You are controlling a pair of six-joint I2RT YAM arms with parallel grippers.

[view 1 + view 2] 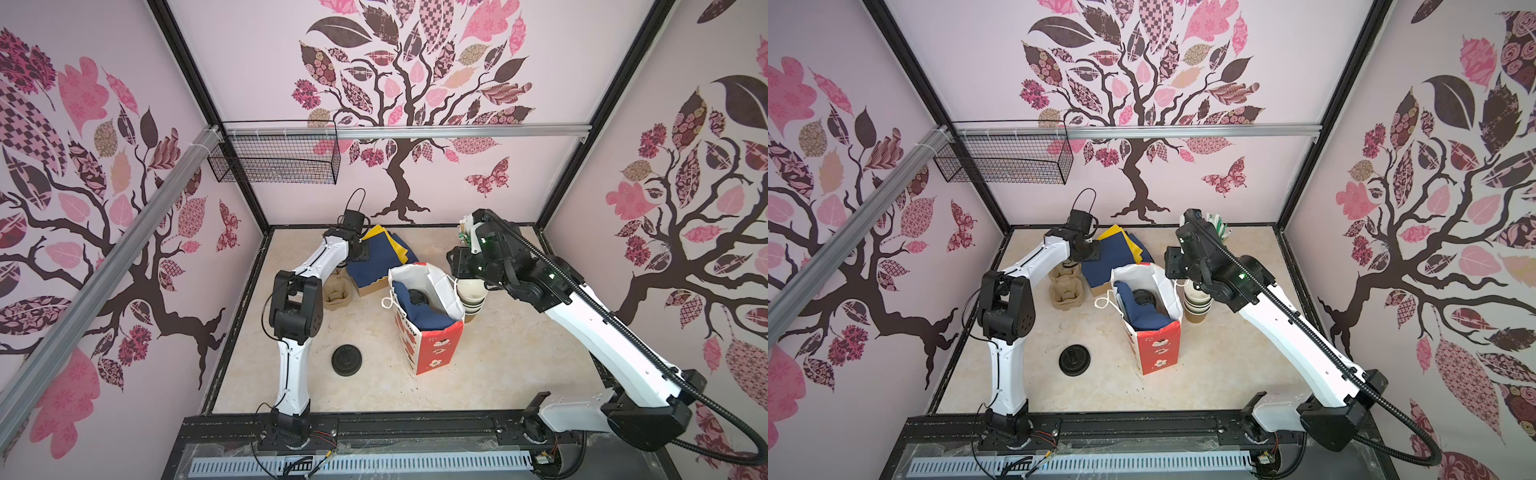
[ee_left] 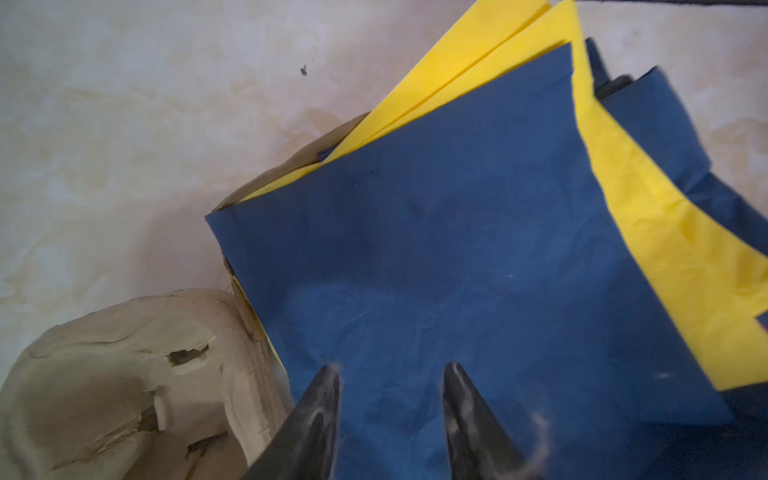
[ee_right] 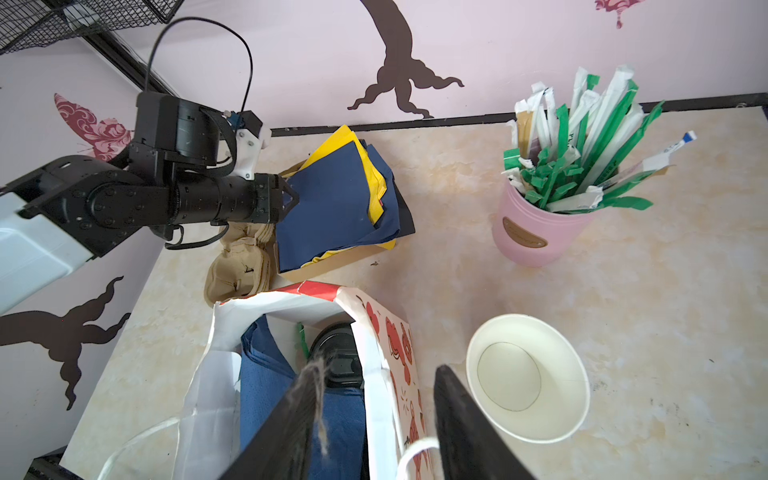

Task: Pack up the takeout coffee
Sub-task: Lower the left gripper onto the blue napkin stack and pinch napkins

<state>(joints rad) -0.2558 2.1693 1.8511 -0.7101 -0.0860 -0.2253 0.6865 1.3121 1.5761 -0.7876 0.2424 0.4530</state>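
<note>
A pale marbled tabletop (image 1: 498,365) fills the floor of a booth whose pink walls are printed with dark trees. One takeout coffee (image 3: 336,353), known by its black sip lid, stands inside the red and white paper bag (image 3: 376,316), just beyond the tip of one finger of the right pincer (image 3: 380,370). In both top views that lid shows deep in the bag's open mouth. A blue napkin (image 3: 266,374) is bunched around the cup, on the same side of the pincer.

The right pincer is half spread and holds nothing. The bag's patterned side wall runs between its two fingers. They do not reach down around the wall but hang above it. Just outside the other finger stands a stack of lidless cups (image 3: 528,378) with white insides. Farther ahead of the pincer is a pink holder (image 3: 540,237) full of wrapped green and white straws.

The left pincer (image 2: 392,372) is also half spread and empty, poised over the top blue sheet of a napkin stack (image 2: 457,257) of blue and yellow on a cardboard box. Whether it touches the sheet is unclear. Beside one of its fingers lie moulded pulp cup carriers (image 2: 124,386), which touch the box. A loose black lid (image 1: 347,360) lies flat on the table, well apart from both pincers. A wire basket (image 1: 274,162) hangs on the wall rail.
</note>
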